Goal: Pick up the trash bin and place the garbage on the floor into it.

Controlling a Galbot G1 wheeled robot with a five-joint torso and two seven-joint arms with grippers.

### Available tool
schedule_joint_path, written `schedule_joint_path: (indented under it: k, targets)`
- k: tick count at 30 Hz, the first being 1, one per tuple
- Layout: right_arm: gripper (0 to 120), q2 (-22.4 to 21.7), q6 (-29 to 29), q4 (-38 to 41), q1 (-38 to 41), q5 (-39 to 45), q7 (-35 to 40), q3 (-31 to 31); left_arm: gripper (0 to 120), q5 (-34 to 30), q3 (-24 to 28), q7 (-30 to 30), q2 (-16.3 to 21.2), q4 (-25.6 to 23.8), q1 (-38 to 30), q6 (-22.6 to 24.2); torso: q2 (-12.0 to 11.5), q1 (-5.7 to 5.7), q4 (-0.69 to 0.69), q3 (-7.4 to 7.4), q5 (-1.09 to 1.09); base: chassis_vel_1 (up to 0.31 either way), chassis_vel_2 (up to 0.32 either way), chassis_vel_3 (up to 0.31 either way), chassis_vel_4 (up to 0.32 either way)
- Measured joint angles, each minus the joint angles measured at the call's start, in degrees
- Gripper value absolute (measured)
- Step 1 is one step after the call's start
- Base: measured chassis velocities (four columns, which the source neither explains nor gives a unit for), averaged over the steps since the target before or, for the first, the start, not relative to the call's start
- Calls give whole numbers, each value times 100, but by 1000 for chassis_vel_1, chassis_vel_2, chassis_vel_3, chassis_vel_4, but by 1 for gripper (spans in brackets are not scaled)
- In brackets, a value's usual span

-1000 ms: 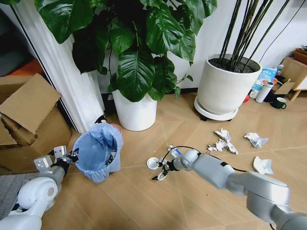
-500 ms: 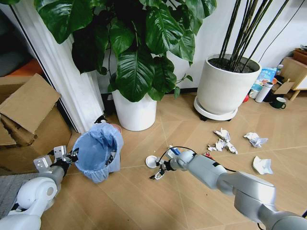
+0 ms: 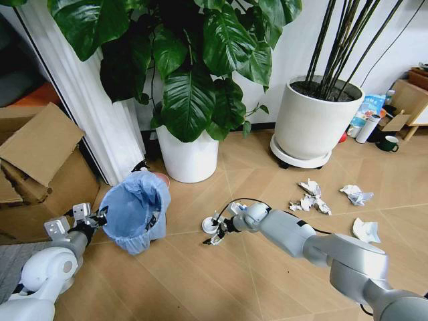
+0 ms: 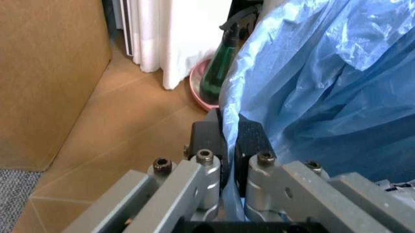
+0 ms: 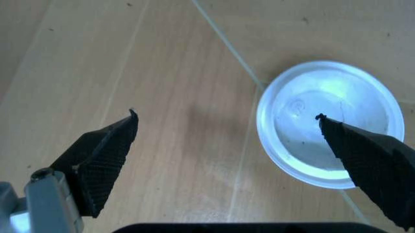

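The floor carries everything here, and I place it all against the trash bin. My left gripper sits at the bin's rim on the cardboard-box side, fingers together, clamped on the rim and the blue bag liner. The bin itself stands just in front of the white plant pot. Out past the bin's far side from that grip, my right gripper hangs low over the white round lid, fingers spread wide apart and holding nothing. The key relation, from the right wrist view: the lid is off-centre, lying under one fingertip rather than midway, while the other tip stands over bare wood. My judgement: the span must shift toward the lid before closing. The crumpled paper wads lie well beyond, farther from the bin.
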Motion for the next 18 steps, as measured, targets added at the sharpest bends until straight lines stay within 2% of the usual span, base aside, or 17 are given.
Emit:
schedule_joint_path:
  k: [9, 18]
  targets:
    - [100, 375, -1, -634, -27, -82, 108, 74, 0, -9, -9, 20, -13, 0, 9, -13, 0, 0, 0, 0, 0, 0, 0, 0, 0]
    - [96, 518, -3, -902, -90, -152, 196, 135, 0, -19, -16, 33, -5, 14, -1, -21, 0, 0, -1, 0, 0, 0, 0, 0, 0]
